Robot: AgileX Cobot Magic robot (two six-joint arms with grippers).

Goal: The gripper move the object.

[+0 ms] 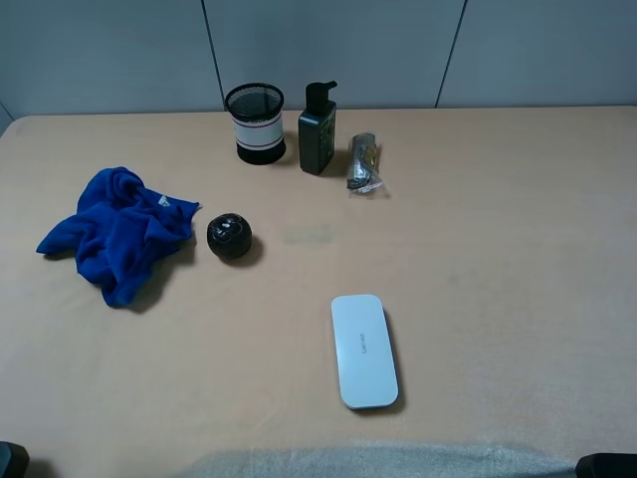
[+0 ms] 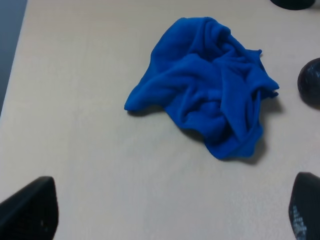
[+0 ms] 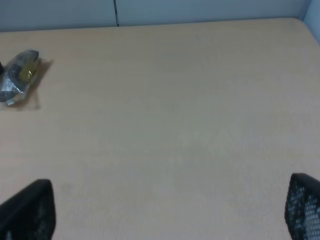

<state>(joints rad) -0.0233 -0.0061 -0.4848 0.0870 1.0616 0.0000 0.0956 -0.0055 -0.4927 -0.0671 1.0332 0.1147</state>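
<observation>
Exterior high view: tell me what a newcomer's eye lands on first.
The crumpled blue cloth at the table's left stands out most, with a black ball just to its right. Next comes the white case lying alone near the front, then the mesh cup, dark bottle and clear packet lined up at the back.

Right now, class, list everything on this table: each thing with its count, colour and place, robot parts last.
cloth: one, blue, crumpled, left side
ball: one, black, just right of the cloth
mesh cup: one, black with white band, far edge
bottle: one, dark, right of the cup
packet: one, clear with dark contents, right of the bottle
case: one, white, flat, near edge, centre
table: one, beige
left pincer: one, black, open, near the cloth
right pincer: one, black, open, over bare table
</observation>
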